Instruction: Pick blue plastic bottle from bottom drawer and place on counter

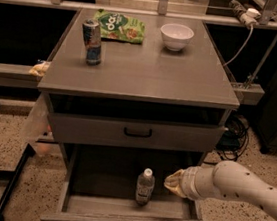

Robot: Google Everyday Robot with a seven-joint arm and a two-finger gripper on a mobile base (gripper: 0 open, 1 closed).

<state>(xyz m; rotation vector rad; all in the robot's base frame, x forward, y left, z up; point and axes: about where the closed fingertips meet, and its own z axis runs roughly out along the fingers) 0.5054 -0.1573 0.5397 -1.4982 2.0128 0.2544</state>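
Note:
The blue plastic bottle [145, 186] stands upright in the pulled-out bottom drawer [86, 204], near the front middle. It is clear with a white cap and a pale label. My gripper [172, 181], at the end of the white arm [235, 185], reaches in from the right. It is inside the drawer, just right of the bottle at cap height and a little apart from it. The grey counter [148, 68] is above.
A blue-red-silver can [92, 41], a green snack bag [119, 26] and a white bowl [176, 36] sit on the counter. The upper drawer [136, 131] overhangs the back of the bottom drawer. Cables [234, 132] hang at the cabinet's right.

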